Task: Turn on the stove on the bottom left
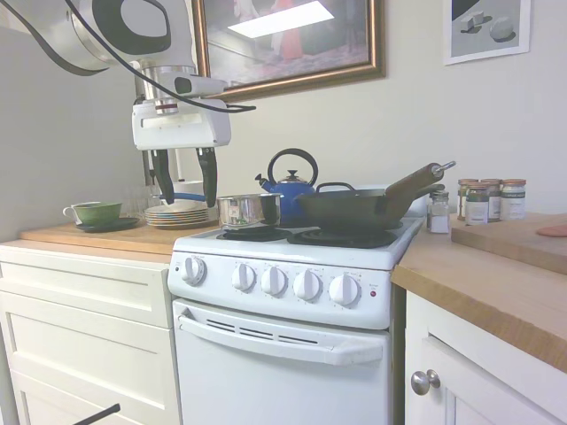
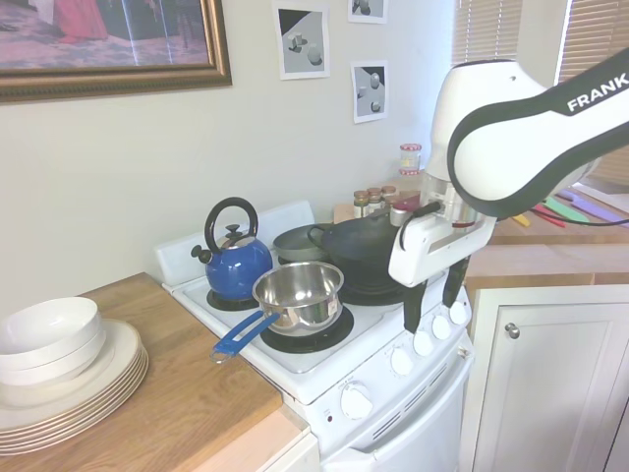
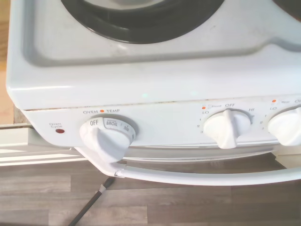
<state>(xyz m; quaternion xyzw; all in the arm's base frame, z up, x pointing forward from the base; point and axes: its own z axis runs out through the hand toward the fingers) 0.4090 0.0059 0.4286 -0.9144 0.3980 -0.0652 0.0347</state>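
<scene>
Overhead, hand point(image 1: 184, 202) open, fingers down, above stove point(image 1: 292, 266) knobs.

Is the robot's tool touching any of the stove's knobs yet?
Apart. In the first exterior view the open tool hangs well above the stove, with a clear gap between its fingertips and the nearest knob.

White arm point(image 1: 106, 27) overhead — gripper point(image 1: 184, 181) pointing down, jaws apart.

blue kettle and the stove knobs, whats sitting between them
A steel saucepan with a blue handle sits on the front burner between the blue kettle and the knobs, clearest in the second exterior view.
</scene>
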